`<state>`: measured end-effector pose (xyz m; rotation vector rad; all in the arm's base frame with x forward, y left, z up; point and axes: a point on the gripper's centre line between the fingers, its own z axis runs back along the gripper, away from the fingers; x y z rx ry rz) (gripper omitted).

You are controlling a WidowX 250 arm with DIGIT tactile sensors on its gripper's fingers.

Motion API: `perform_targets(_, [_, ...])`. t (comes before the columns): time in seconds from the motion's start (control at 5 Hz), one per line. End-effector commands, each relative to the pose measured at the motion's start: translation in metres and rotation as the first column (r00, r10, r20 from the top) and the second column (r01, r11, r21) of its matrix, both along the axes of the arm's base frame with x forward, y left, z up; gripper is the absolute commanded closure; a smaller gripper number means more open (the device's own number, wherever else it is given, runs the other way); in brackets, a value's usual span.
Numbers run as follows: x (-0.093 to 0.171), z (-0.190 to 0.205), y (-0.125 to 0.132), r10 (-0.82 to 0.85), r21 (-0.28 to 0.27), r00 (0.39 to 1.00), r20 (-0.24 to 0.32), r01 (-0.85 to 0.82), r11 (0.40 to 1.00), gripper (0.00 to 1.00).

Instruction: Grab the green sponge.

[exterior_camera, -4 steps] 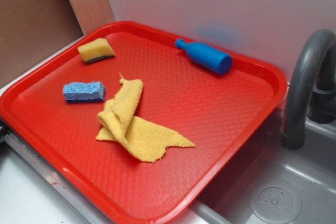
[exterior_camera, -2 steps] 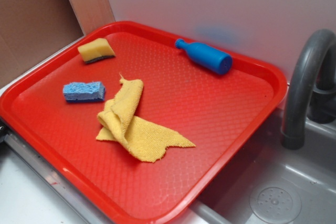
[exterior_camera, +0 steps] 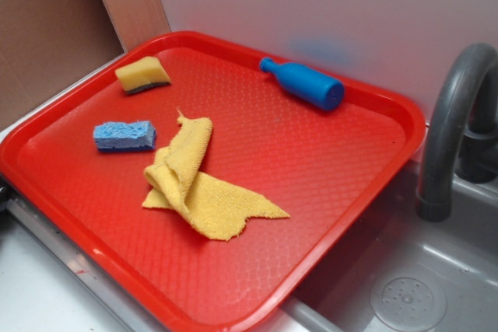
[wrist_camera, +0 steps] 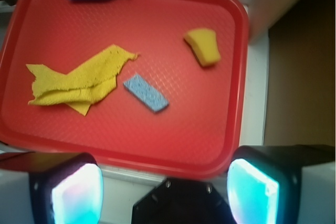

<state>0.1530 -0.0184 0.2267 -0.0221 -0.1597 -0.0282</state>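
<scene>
The green sponge (exterior_camera: pixel 143 74), a small yellow foam block with a thin dark layer underneath, lies at the far left of the red tray (exterior_camera: pixel 327 215). In the wrist view the sponge (wrist_camera: pixel 203 46) sits toward the tray's upper right. My gripper (wrist_camera: pixel 165 190) is open and empty, its two glowing pads (wrist_camera: pixel 77 195) wide apart, high above the tray's near edge (wrist_camera: pixel 173 163) and well short of the sponge. The gripper does not show in the exterior view.
A blue sponge (exterior_camera: pixel 124 135) and a crumpled yellow cloth (exterior_camera: pixel 198 184) lie mid-tray. A blue bottle (exterior_camera: pixel 303 83) lies at the tray's back edge. A grey faucet (exterior_camera: pixel 451 130) and sink (exterior_camera: pixel 405 293) are at the right. A wall stands behind.
</scene>
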Motion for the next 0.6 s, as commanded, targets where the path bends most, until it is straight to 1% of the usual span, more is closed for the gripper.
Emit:
perform_targets(0.0, [0.054, -0.043, 0.039, -0.017, 0.004, 0.998, 0.057, 0.017, 1.000, 0.00])
perform_targets(0.2, [0.076, -0.060, 0.045, -0.049, 0.026, 0.995, 0.086, 0.047, 0.999, 0.00])
perform_targets(0.4, [0.098, -0.085, 0.046, -0.075, 0.045, 0.993, 0.094, 0.071, 0.996, 0.00])
